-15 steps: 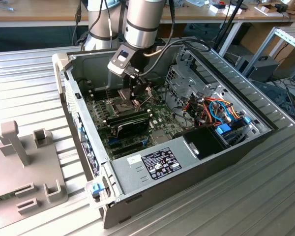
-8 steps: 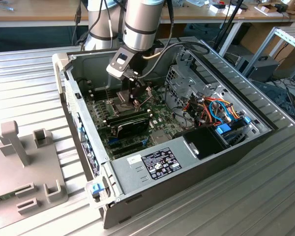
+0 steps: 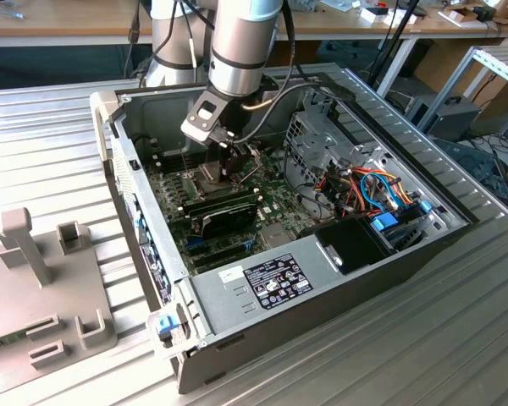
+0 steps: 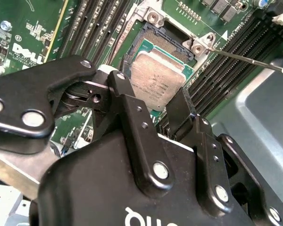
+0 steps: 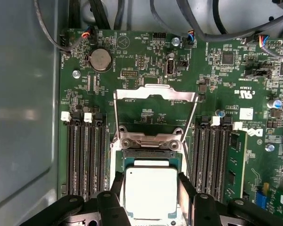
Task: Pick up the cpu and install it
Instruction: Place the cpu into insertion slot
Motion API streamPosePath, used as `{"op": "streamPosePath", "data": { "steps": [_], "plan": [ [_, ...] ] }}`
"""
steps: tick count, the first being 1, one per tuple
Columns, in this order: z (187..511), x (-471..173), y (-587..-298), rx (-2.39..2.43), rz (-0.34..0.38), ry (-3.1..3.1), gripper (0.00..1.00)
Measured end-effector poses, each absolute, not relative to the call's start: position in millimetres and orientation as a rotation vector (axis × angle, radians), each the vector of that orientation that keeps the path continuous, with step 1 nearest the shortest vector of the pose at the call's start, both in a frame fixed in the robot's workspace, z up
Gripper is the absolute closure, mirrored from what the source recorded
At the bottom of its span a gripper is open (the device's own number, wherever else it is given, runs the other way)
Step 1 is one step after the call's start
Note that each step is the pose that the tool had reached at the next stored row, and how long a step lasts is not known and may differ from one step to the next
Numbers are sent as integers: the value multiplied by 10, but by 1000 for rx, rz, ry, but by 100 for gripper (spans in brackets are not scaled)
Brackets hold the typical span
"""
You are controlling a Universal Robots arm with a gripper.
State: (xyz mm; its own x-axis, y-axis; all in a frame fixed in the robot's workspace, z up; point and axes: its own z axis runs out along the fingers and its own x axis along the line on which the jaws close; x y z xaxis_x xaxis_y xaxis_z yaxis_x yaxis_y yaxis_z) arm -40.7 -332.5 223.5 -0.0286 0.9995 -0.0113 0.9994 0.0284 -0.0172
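Arm (image 3: 237, 51) in the exterior view reaches down into the open computer case (image 3: 271, 292). Its gripper (image 3: 231, 161) hangs low over the motherboard (image 3: 271, 199), right at the socket (image 3: 205, 175).

In the first wrist view the cpu (image 5: 151, 190) lies between the two black fingers (image 5: 117, 184), which pinch it by opposite edges directly over the socket (image 5: 151, 154). The hinged frame (image 5: 154, 101) stands swung open beyond the socket, and memory slots (image 5: 85, 155) run along both sides of it.

In the second wrist view the gripper (image 4: 153, 94) clasps the cpu (image 4: 155, 80), silvery top up, at the socket (image 4: 153, 33). A thin lever (image 4: 250, 60) sticks out free beside the socket. Whether the chip is fully seated in the socket cannot be told.
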Motion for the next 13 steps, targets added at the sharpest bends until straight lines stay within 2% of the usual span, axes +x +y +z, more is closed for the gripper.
{"op": "streamPosePath", "data": {
  "steps": [13],
  "plan": [
    [2077,-428,-3325,-2188,34,-2251,45]
  ]
}}
